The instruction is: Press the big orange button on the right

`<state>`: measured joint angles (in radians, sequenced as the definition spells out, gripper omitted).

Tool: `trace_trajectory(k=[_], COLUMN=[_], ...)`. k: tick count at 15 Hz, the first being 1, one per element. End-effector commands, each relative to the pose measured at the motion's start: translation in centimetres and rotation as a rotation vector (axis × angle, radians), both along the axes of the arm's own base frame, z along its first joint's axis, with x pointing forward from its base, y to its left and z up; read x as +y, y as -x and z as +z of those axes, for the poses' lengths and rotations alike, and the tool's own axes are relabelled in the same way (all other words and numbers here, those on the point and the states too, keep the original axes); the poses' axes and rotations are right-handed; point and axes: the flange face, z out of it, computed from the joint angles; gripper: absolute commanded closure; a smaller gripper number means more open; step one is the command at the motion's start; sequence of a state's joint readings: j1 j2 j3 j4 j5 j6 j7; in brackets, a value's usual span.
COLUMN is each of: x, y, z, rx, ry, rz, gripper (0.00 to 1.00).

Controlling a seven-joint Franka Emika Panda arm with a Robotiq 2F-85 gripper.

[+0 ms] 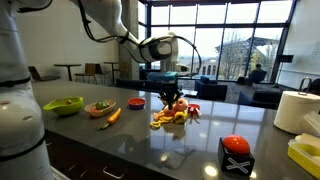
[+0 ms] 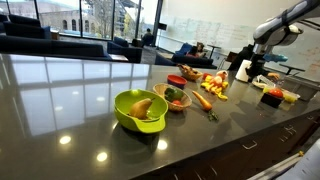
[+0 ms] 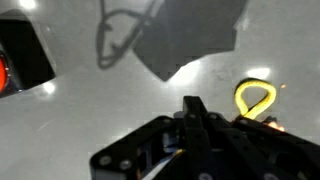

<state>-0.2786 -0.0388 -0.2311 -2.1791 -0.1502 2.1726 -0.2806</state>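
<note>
The big orange button point(image 1: 235, 144) is a domed red-orange cap on a small black box with a white X, near the counter's front edge. It also shows in an exterior view point(image 2: 272, 93), and at the left edge of the wrist view point(image 3: 4, 72). My gripper point(image 1: 169, 94) hangs above bare counter beside a pile of yellow and red toy items point(image 1: 173, 115), well away from the button. It also shows in an exterior view point(image 2: 246, 70). In the wrist view its fingers point(image 3: 193, 108) are pressed together and hold nothing.
On the dark glossy counter point(image 1: 150, 145) are a green bowl point(image 1: 63, 104), a brown bowl point(image 1: 100, 108), a small red bowl point(image 1: 137, 102) and a carrot point(image 1: 113, 116). A white paper roll point(image 1: 296, 110) and a yellow container point(image 1: 305, 152) stand beside the button. A yellow loop point(image 3: 255, 98) lies beside the fingers.
</note>
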Motion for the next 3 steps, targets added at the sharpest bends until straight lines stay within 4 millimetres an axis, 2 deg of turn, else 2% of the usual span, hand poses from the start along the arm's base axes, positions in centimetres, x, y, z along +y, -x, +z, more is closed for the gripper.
trace_trajectory(k=[1,2,3], x=[8.0,4.6,6.6], y=[1.5,0.0,0.1], z=[-1.9,-1.6,-2.3], rx=[0.012,0.022,0.031], ry=[0.034,0.008,0.012], rz=[0.077,0.045,0.063], gripper=[1.0,0.99,0.99])
